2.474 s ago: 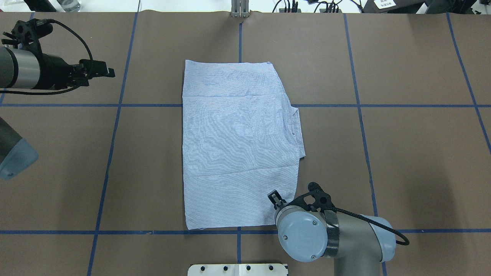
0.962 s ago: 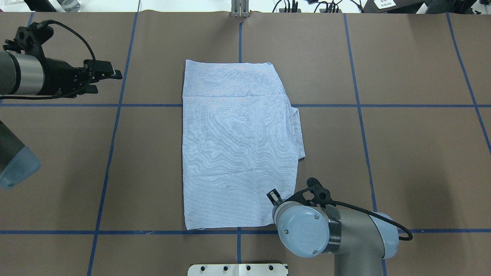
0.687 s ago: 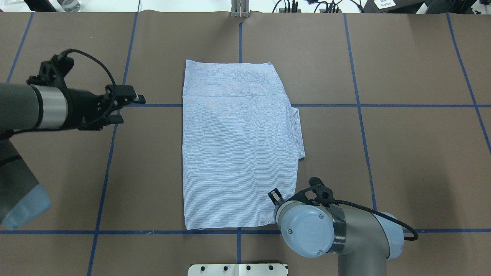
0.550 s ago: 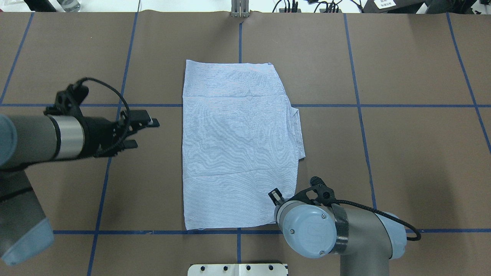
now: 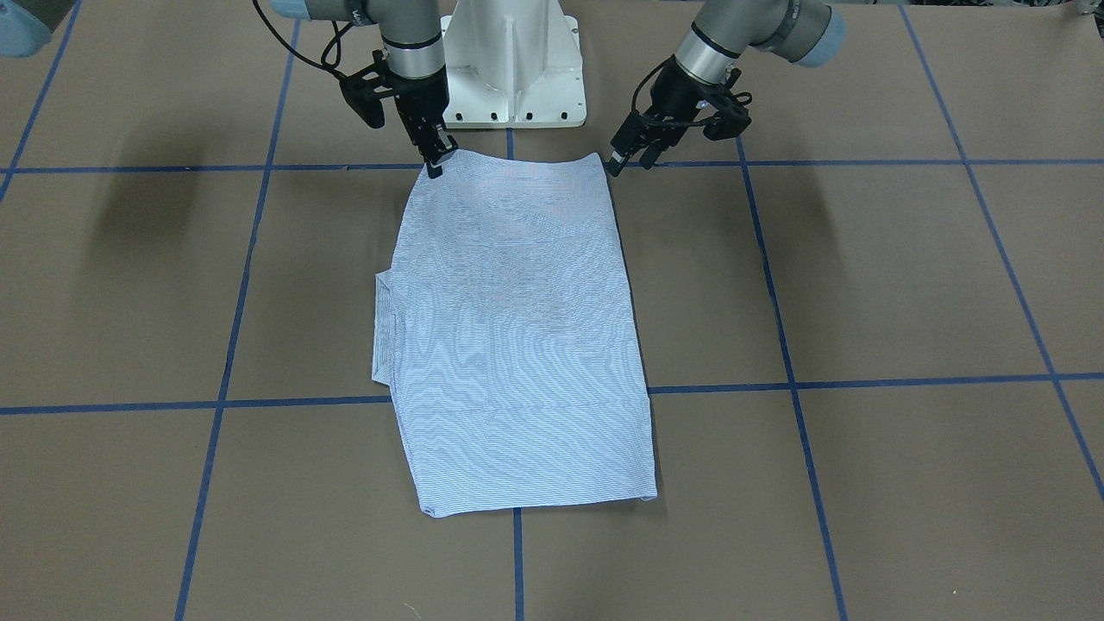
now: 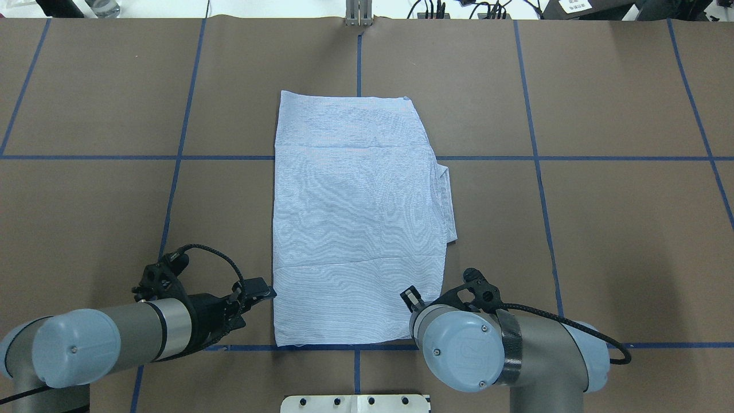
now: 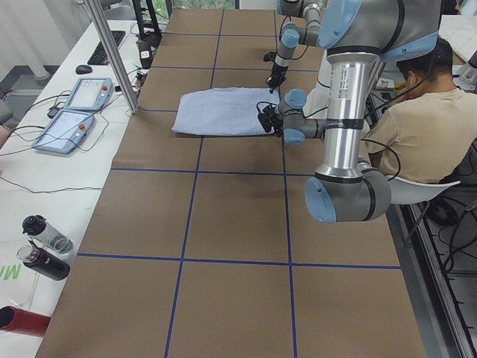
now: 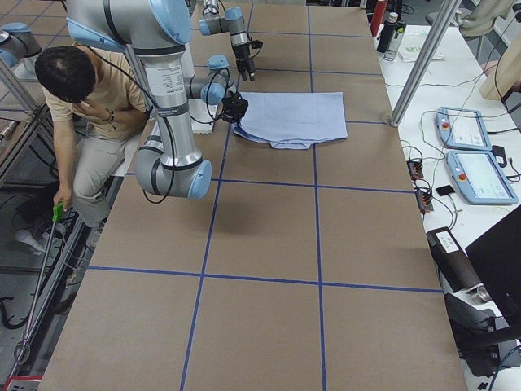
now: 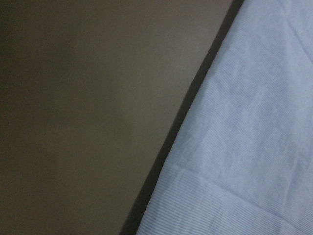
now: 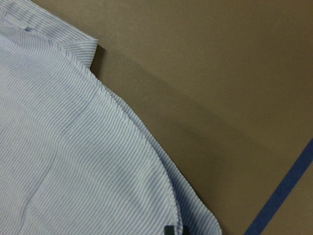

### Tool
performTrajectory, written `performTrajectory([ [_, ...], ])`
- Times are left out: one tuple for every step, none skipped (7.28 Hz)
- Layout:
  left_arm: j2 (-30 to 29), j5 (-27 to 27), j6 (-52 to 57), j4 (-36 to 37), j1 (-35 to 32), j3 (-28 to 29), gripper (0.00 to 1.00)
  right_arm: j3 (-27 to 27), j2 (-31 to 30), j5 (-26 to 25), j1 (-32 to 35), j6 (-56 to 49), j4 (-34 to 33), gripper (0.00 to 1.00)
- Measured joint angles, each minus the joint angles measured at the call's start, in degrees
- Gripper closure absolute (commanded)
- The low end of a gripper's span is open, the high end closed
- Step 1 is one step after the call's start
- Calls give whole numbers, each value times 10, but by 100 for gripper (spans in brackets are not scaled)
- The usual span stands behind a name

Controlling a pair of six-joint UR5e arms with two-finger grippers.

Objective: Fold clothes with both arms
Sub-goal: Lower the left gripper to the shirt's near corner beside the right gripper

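Note:
The light-blue striped shirt [image 6: 358,218] [image 5: 517,336] lies flat at the table's centre, folded into a long rectangle with a sleeve edge poking out on its right side. My right gripper [image 5: 434,164] [image 6: 409,296] stands at the shirt's near right corner, fingers together on the hem. Two dark fingertips show on the cloth edge in the right wrist view. My left gripper [image 6: 250,304] [image 5: 631,159] is open just beside the near left corner, apart from the cloth. The left wrist view shows the shirt's edge [image 9: 244,147] and bare table.
The white pedestal base [image 6: 355,403] sits at the near table edge between the arms. A person [image 7: 417,119] sits behind the robot. Two control tablets [image 7: 74,108] and bottles [image 7: 41,246] lie on a side bench. Blue tape lines [image 6: 539,158] grid the brown table.
My left arm has swung from the far left of the table down to the shirt's near left corner, still open. The right arm and the shirt have barely moved.

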Motion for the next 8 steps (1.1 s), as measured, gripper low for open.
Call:
performTrajectory([
  [-13, 3, -11, 1, 11, 15, 26, 0, 0, 0, 0, 0, 0, 100],
  [-23, 4, -20, 1, 20, 27, 33, 0, 0, 0, 0, 0, -1, 100],
  [-29, 4, -29, 1, 27, 36, 46, -1, 0, 0, 0, -1, -1, 100],
  [-32, 4, -37, 1, 33, 41, 55, -1, 0, 0, 0, -1, -1, 100],
  [-36, 4, -42, 1, 39, 44, 72, -2, 0, 0, -1, -1, -1, 100],
  [-37, 4, -44, 1, 43, 45, 81, -2, 0, 0, -1, -2, -1, 100],
  [-37, 4, -45, 1, 47, 46, 97, -2, 0, 0, -2, -2, -1, 100],
  [-36, 4, -45, 1, 49, 47, 100, -3, 0, 1, -2, -2, -2, 100],
])
